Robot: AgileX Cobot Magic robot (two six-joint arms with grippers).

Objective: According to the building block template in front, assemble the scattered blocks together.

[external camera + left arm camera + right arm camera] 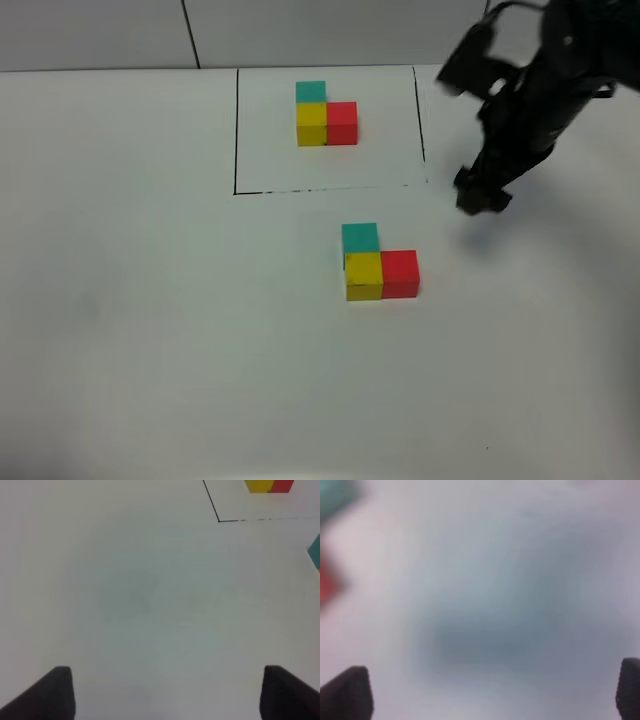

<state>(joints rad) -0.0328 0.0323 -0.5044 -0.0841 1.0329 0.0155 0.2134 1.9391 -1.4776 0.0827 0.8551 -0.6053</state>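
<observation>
The scattered blocks [378,262] are sitting together near the middle of the table [140,330], at about six o'clock from the building block template [325,113]. They are forming an L: the teal cube [360,237] is touching the yellow cube [364,275] from the twelve o'clock side, and the red cube [399,273] is pressing against the yellow one at three o'clock. The template inside its black outline [236,130] is showing the same order, so the build is looking finished.

The L's longer run is lying along the twelve-to-six line, with its foot pointing toward three o'clock, matching the template.

The right gripper [482,192] is hanging at about two o'clock from the cluster, apart from it, jaws spread wide and holding nothing; its wrist view is blurred, with only teal and red smears at the edge. The left gripper [167,692] is also standing wide open over bare table, carrying nothing.

To do this step well, the right arm should be clearing upward and away from the red cube, not sweeping sideways, so nothing gets nudged out of line.
</observation>
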